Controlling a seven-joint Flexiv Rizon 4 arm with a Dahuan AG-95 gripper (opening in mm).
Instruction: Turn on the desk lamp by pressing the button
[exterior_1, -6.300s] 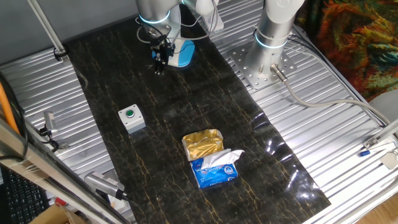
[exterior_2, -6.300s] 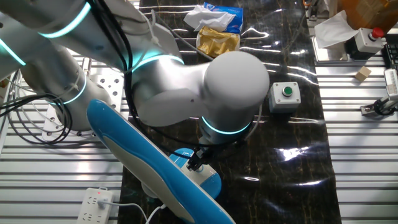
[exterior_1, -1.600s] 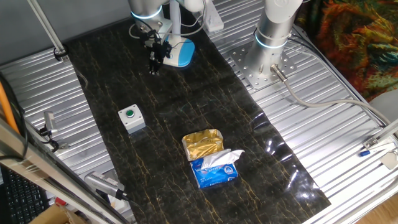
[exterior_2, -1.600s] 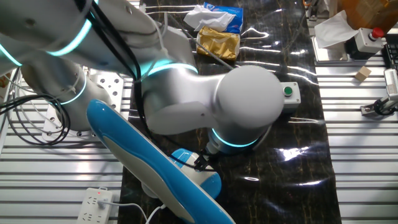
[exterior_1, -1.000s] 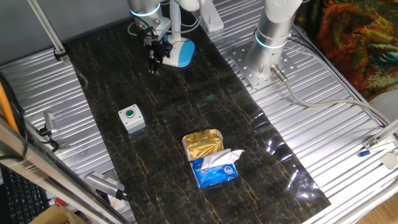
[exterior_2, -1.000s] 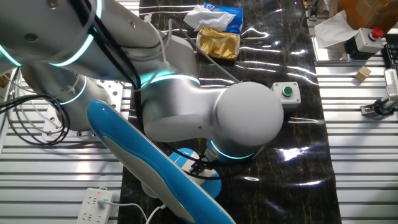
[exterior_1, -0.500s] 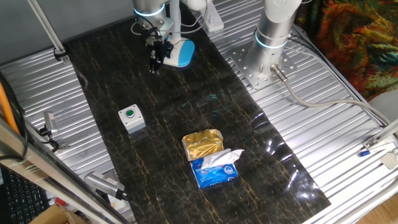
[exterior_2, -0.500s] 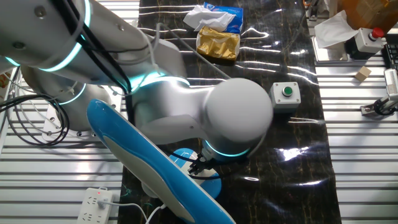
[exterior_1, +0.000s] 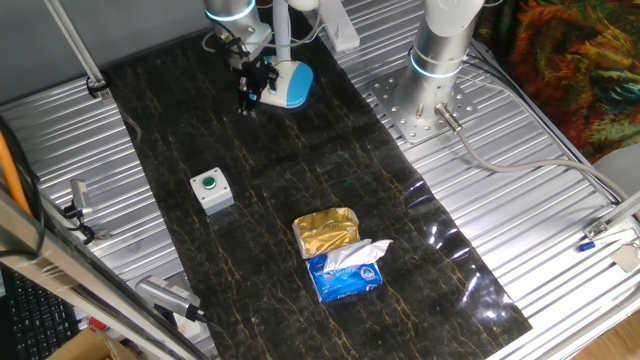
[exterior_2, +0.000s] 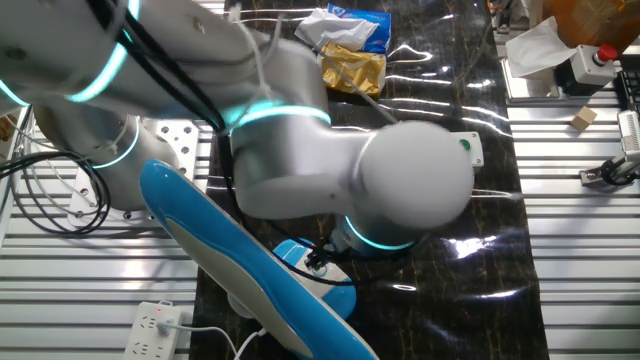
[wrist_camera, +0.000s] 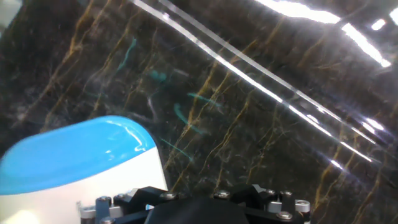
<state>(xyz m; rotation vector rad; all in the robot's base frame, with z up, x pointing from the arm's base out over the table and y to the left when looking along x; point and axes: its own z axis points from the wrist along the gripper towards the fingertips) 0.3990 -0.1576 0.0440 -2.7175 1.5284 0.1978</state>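
Currently the gripper (exterior_1: 252, 93) is seen at the far end of the dark marbled mat (exterior_1: 300, 190), hanging just beside the near-left edge of the desk lamp (exterior_1: 287, 84) base. Whether the fingertips touch the base cannot be told; in the one fixed view they are too small, in the other fixed view the gripper (exterior_2: 320, 262) is largely covered by the blurred arm (exterior_2: 340, 170), and in the hand view only the gripper body (wrist_camera: 199, 208) at the bottom edge is shown. Open or closed: cannot be told

The lamp base is recorded as a flat rounded square, light blue rim, white centre (wrist_camera: 81, 162), resting on the mat. The slim white stem (exterior_1: 282, 25) rises upright from it. A large blue-and-white lamp head (exterior_2: 230, 265) crosses the foreground of the other fixed view

Containers: a blue tissue pack (exterior_1: 345, 272) lies near the front of the mat, with white tissue drawn out of its top. A crumpled gold foil bag (exterior_1: 325, 231) lies touching it on the far side; contents not visible

A grey box with a green button (exterior_1: 211, 189) sits on the left part of the mat, well apart from the lamp. The grey robot pedestal (exterior_1: 440, 45) stands on the ribbed metal table (exterior_1: 560, 240), right of the mat
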